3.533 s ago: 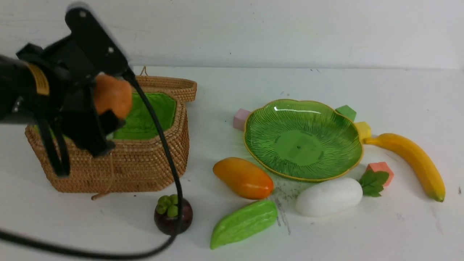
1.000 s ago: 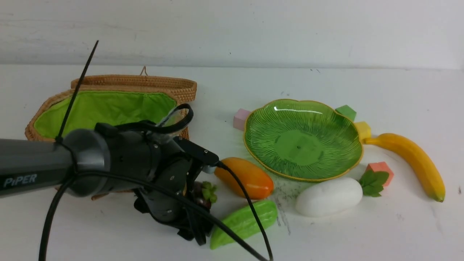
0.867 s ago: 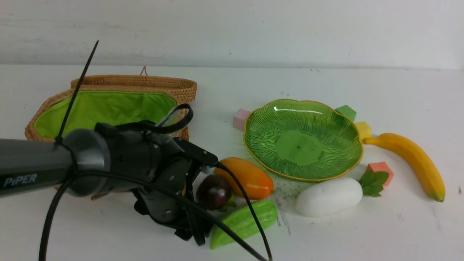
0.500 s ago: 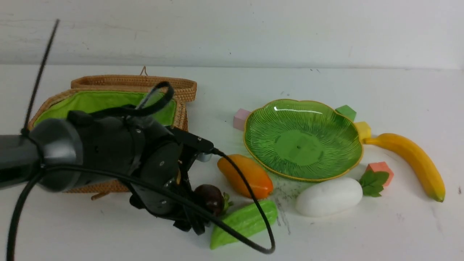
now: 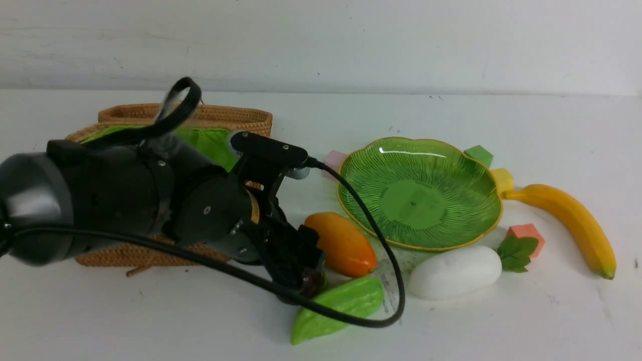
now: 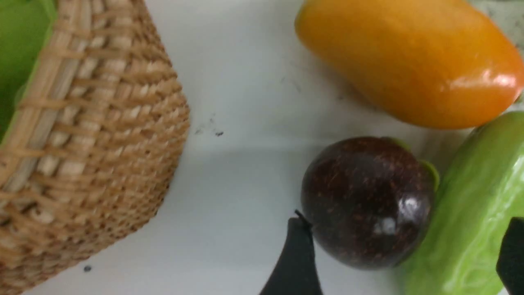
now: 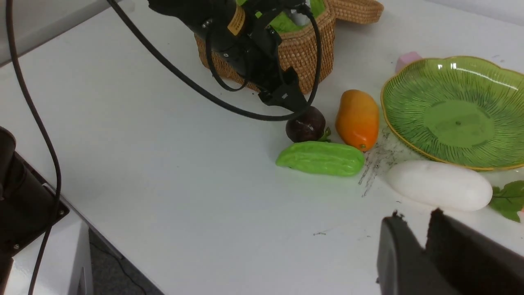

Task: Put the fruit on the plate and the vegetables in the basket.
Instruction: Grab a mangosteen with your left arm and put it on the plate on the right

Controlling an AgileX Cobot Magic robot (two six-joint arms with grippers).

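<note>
The small round dark-purple mangosteen (image 6: 366,203) lies on its side on the white desk (image 5: 501,326). Its green cap is against the light-green ridged gourd (image 5: 338,308), and the orange-yellow oval mango (image 5: 343,243) is just beside it. My left pincer (image 6: 405,229) straddles it, fingers wide apart, one tip at the fruit's side and the other over the gourd, nothing clamped. The left arm reaches low across the front of the tan wicker basket (image 5: 125,255), wrist tipped down. My right pincer (image 7: 425,233) hangs high, away from the white oblong radish (image 7: 440,186), fingers drawn together, empty. Seconds ago the mangosteen stood cap-up before the basket, clear of the gourd; it has rolled over since.
</note>
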